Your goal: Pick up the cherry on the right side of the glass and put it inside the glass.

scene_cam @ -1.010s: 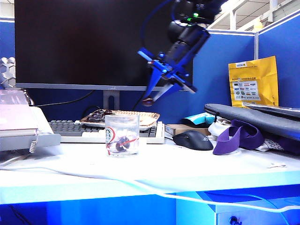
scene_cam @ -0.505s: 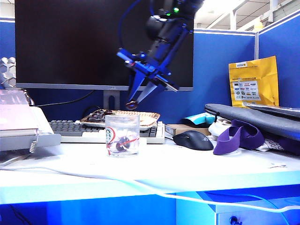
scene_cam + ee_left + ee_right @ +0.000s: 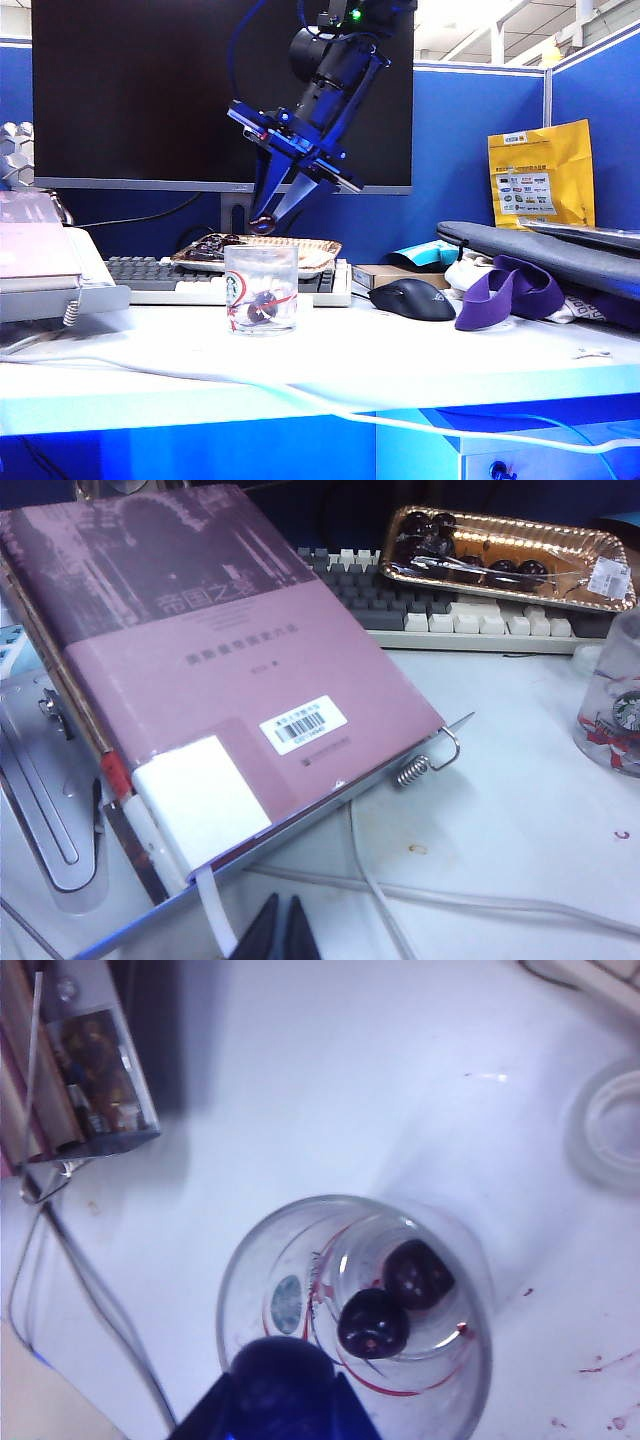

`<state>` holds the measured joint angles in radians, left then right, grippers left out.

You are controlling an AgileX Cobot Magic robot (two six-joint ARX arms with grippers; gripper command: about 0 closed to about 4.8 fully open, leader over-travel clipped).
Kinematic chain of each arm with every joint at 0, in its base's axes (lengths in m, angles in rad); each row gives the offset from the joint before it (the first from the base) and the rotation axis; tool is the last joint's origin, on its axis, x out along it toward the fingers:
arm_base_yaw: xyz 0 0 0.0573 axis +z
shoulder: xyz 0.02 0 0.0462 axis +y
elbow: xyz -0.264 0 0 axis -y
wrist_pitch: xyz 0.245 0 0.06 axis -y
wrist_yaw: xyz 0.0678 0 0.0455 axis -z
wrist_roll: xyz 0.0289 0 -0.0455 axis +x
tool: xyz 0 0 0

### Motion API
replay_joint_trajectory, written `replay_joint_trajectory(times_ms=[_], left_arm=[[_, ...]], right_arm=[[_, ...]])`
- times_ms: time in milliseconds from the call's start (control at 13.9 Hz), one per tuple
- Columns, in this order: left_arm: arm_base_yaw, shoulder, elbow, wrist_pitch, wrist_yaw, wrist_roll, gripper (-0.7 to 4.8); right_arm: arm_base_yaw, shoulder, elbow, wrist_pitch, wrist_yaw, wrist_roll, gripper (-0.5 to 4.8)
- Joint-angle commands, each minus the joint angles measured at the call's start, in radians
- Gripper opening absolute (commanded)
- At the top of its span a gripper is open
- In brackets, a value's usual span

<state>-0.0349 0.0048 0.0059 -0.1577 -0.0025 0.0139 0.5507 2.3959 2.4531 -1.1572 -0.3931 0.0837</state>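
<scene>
Right gripper point(image 3: 262, 222) hangs directly above the short clear tumbler glass point(image 3: 261, 288), jaws pinching a small glossy dark maroon cherry point(image 3: 262, 223) at the fingertips. From the right wrist camera, the held cherry point(image 3: 280, 1372) sits over the glass rim point(image 3: 352, 1210); two more dark cherries point(image 3: 374, 1322) lie on the glass bottom. Left gripper point(image 3: 278, 932) sits low at the near left by a mauve hardcover book point(image 3: 200, 670), finger tips pressed together. Black computer mouse point(image 3: 411, 298) rests right of the glass.
</scene>
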Motion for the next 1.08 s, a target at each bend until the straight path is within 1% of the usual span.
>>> replay_joint_trajectory(times_ms=[72, 361, 433, 505, 577, 794, 866, 1082], left_arm=[[0.001, -0.003, 0.0, -0.012, 0.003, 0.004, -0.05], [0.001, -0.003, 0.0, -0.012, 0.003, 0.004, -0.05], [0.001, -0.003, 0.0, -0.012, 0.003, 0.004, -0.05], [0.001, -0.003, 0.0, -0.012, 0.003, 0.004, -0.05], [0.001, -0.003, 0.0, -0.012, 0.003, 0.004, -0.05], [0.001, -0.003, 0.0, -0.012, 0.003, 0.004, -0.05], [0.001, -0.003, 0.0, -0.012, 0.003, 0.004, -0.05], [0.001, -0.003, 0.0, -0.012, 0.003, 0.004, -0.05]], right_arm=[[0.0, -0.006, 0.006, 0.009, -0.001, -0.006, 1.8], [0.0, -0.006, 0.006, 0.011, 0.0, -0.005, 1.77], [-0.002, -0.006, 0.013, 0.011, 0.011, -0.005, 1.12], [-0.002, -0.008, 0.032, 0.008, 0.033, -0.006, -0.12], [-0.002, -0.01, 0.058, 0.006, 0.047, -0.006, -0.05], [-0.003, -0.031, 0.223, -0.003, 0.135, -0.005, -0.05], [-0.003, -0.051, 0.319, -0.011, 0.179, -0.004, -0.05], [-0.003, -0.153, 0.576, -0.022, 0.203, -0.001, -0.05]])
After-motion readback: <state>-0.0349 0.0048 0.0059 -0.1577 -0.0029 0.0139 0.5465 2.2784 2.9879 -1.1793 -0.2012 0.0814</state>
